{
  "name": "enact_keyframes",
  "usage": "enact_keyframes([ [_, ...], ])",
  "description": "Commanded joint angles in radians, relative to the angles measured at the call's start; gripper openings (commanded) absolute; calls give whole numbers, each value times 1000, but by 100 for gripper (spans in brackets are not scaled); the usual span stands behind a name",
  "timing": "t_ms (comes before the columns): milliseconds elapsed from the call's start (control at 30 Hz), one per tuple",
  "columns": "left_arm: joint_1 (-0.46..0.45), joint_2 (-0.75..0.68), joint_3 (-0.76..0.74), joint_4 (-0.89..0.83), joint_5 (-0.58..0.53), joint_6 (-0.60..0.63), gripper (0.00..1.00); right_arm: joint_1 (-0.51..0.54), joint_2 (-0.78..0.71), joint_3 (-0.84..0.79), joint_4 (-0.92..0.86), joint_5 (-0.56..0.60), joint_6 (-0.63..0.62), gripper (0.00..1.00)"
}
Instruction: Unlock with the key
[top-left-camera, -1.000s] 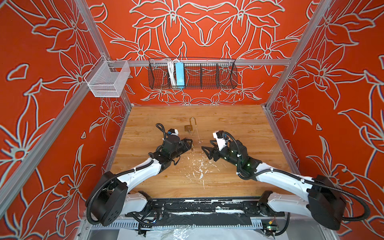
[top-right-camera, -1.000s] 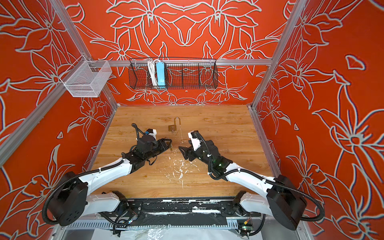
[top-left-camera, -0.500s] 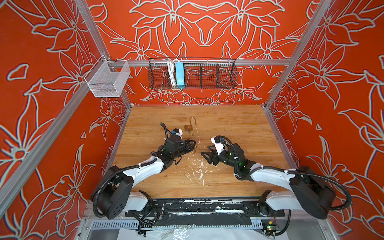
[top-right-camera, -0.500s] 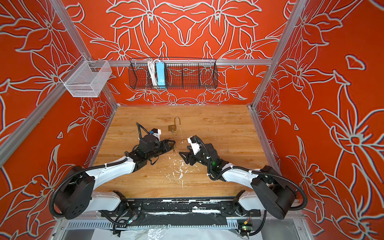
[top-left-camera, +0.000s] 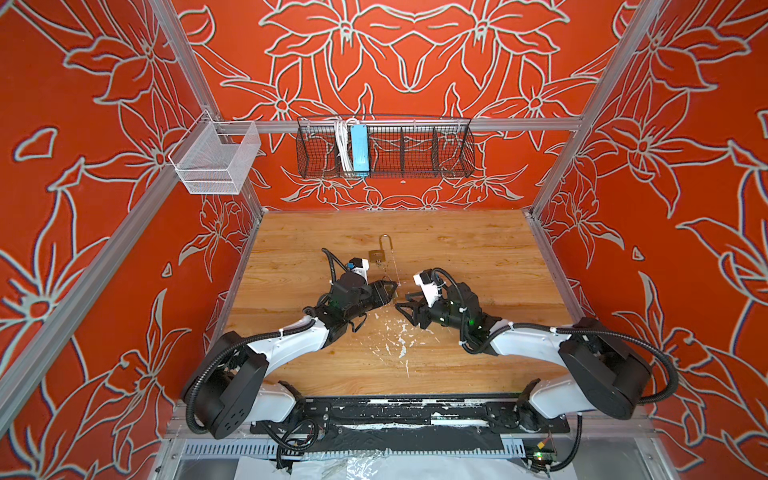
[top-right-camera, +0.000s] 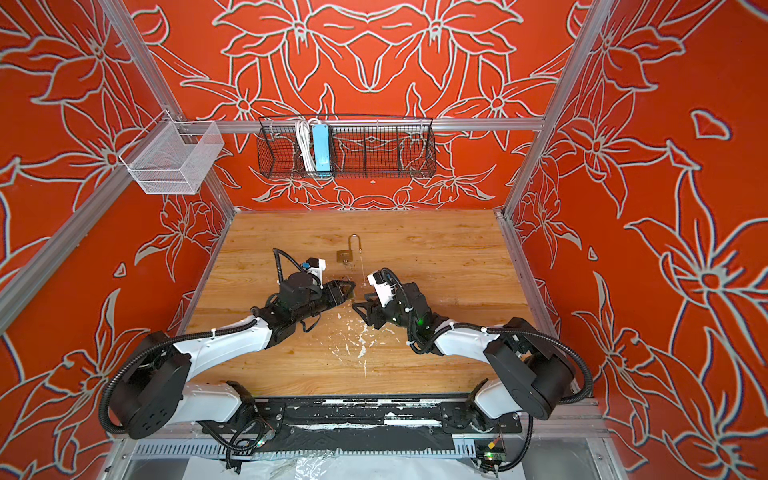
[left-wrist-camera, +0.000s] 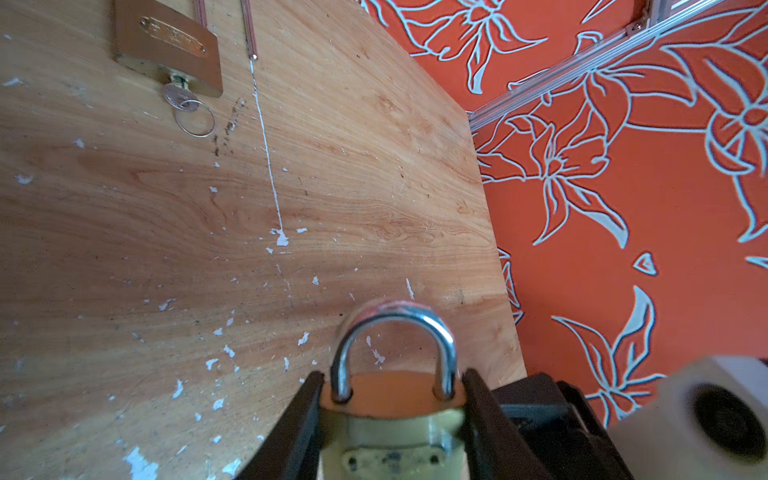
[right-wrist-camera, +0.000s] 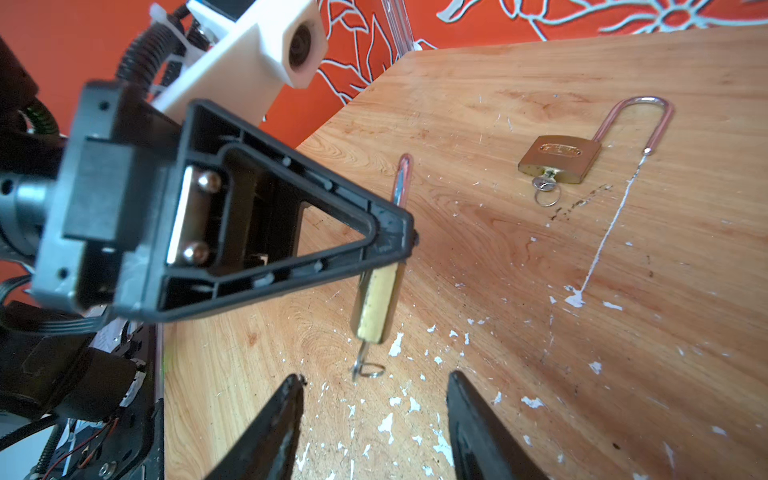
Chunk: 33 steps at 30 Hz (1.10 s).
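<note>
Gripping the small brass padlock (left-wrist-camera: 392, 419) by the narrow edges of its body, the left tool (top-left-camera: 388, 291) held it clear of the scuffed wooden surface (top-left-camera: 478, 257), short steel shackle sticking up above the jaws. And at the other end, look: a little silver key (right-wrist-camera: 363, 359) sat in the keyhole, its thin wire ring (right-wrist-camera: 372, 370) dangling below. The right tool (right-wrist-camera: 374, 376) faced it from the opposite side, jaws spread wide, black fingertips (right-wrist-camera: 291, 390) either side of that key and ring and just short of them; no contact that I could make out, nothing held. In both top views the two tools stood tip to tip near the middle of the surface, a small gap between them. Further back, beyond the left tool, a second brass padlock (top-left-camera: 377, 255) with a long looped shackle lay flat on the wood, one leg of the shackle free of the body, its own key and ring (right-wrist-camera: 544, 189) lodged in the bottom, and neither tool touched it.
</note>
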<state>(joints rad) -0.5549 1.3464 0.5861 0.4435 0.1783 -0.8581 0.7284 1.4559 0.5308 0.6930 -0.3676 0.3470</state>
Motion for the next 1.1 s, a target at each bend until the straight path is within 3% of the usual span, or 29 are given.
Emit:
enact_keyframes([
  [0, -12, -13, -9, 115, 11, -16, 0, 3, 19, 32, 29, -13, 19, 54],
  [500, -25, -6, -19, 142, -3, -28, 0, 3, 76, 65, 20, -30, 43, 29],
  [767, -26, 14, -36, 183, -2, -34, 0, 2, 84, 62, 49, -46, 56, 2],
  [1067, -25, 56, -110, 350, -22, -50, 0, -6, 121, 56, 139, -130, 105, 0],
])
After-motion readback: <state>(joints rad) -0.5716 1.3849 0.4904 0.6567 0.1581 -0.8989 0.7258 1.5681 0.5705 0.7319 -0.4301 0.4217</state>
